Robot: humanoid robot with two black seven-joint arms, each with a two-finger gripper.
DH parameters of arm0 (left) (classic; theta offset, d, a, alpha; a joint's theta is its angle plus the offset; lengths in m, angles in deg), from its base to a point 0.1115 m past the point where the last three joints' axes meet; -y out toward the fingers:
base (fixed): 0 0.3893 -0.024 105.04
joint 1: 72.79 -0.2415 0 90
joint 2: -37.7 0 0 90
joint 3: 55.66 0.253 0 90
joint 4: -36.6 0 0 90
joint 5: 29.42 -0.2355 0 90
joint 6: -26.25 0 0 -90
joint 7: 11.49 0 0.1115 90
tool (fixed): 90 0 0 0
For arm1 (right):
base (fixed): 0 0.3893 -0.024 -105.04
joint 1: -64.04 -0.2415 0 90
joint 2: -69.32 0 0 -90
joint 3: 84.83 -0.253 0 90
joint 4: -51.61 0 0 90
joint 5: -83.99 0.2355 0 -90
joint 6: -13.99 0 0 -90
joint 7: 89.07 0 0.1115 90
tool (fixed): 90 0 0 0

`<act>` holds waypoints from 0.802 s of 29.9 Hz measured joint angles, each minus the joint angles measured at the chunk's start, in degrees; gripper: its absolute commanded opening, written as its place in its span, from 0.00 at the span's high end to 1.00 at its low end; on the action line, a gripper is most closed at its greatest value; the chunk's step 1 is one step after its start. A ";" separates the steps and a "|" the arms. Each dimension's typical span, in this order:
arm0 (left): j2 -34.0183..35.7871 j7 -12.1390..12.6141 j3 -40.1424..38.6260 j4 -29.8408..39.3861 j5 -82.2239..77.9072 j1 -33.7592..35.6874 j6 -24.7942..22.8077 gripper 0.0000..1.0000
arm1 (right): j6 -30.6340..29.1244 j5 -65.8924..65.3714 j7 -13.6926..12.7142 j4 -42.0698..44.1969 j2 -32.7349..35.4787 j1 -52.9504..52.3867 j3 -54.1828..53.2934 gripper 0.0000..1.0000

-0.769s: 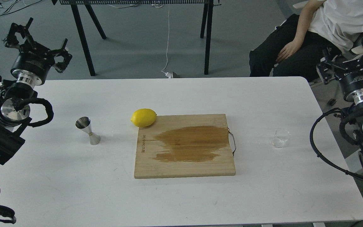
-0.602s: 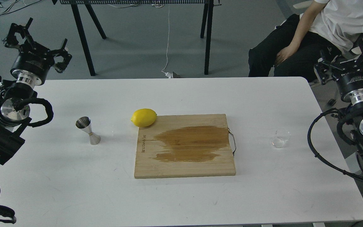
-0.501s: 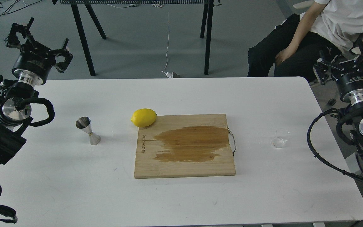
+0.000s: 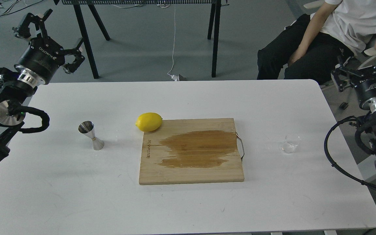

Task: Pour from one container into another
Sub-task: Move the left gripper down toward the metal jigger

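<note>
head view: the left gripper (image 4: 49, 34) sits at the upper left of the frame, raised beyond the far left corner of the white table (image 4: 181, 205), its two fingers spread wide apart with nothing between them and touching nothing. the right gripper (image 4: 362, 63) is at the upper right edge, off the table's right side, in front of the seated person (image 4: 325, 36); its fingers also stand apart and hold nothing, though the far one is partly hard to make out against the person's clothes. one steel jigger (image 4: 91, 135) stands upright on the table left of centre, well apart from the left gripper. one clear glass cup (image 4: 290, 143) stands upright on the table at the right, below and left of the right gripper and well apart from it; whether it holds liquid i cannot tell. between the two lies one wooden cutting board (image 4: 191, 151) with a dark wet patch across its middle and a metal handle on its right edge. one lemon (image 4: 148, 121) rests at the board's upper left corner, touching its edge. there are two grippers, one jigger, one cup, one board and one lemon.
</note>
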 measured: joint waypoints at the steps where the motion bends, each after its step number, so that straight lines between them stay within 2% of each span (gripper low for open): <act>1: 2.24 -0.28 0.13 3.62 -2.33 -0.09 0.78 0.00 | 0.00 -0.01 -0.07 0.00 0.00 0.19 0.05 0.00; 4: 7.58 -0.54 0.36 13.16 -7.55 -0.75 5.01 0.00 | 0.00 -0.03 -0.10 0.00 0.04 0.75 0.08 0.00; 8: 13.22 -0.63 0.43 24.64 -17.94 -3.30 13.10 0.00 | 0.00 -0.04 0.06 0.18 0.09 1.51 -0.12 0.00; 13: 18.47 -0.66 0.83 36.15 -40.57 -11.51 22.50 0.00 | 0.00 -0.12 0.19 0.37 0.48 2.03 -0.28 0.00; 16: 20.57 -0.76 1.03 38.79 -55.49 -17.08 27.42 0.00 | 0.01 -0.13 0.32 0.39 0.64 2.07 -0.37 0.00; 20: 21.52 -2.40 1.34 39.09 -78.61 -26.16 36.31 0.01 | 0.01 -0.13 0.36 0.45 0.66 2.07 -0.42 0.00; 22: 21.30 -2.40 1.36 38.18 -88.96 -30.42 40.97 0.04 | 0.01 -0.13 0.36 0.58 0.68 2.07 -0.43 0.00; 24: 20.26 -1.34 1.35 34.75 -99.19 -34.10 45.39 0.09 | 0.01 -0.16 0.38 0.79 0.68 2.08 -0.44 0.00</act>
